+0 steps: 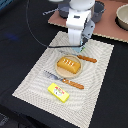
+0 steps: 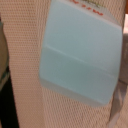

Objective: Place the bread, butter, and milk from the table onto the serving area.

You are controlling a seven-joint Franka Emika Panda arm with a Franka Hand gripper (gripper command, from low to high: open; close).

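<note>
The serving area (image 1: 95,85), a cream striped placemat, is seen occupying the centre of the exterior view on a dark table (image 1: 15,45). A round tan plate (image 1: 59,71) is located near the middle of the placemat, and the bread (image 1: 69,64), a golden-orange loaf with pale score lines, is seated on that plate. An orange-handled utensil (image 1: 86,58) is laid just beyond the plate toward the upper right of the frame, and a second orange-handled utensil (image 1: 65,80) is laid just below the plate. The butter (image 1: 58,92), a flat yellow pack with red and white markings, is positioned on the placemat in the lower centre of the frame, near the second utensil but apart from it. The white arm is seen descending from the upper centre of the frame, and the gripper (image 1: 80,48) is held over the far edge of the placemat, just above the plate in the frame. In the wrist view, the milk (image 2: 80,62), a pale-blue carton, is shown filling most of the picture with the woven placemat (image 2: 27,75) behind it. The fingers are open and are not clamped on the carton. A pinkish-brown board (image 1: 107,27) carrying grey pots (image 1: 98,9) is located in the upper right of the exterior view.
</note>
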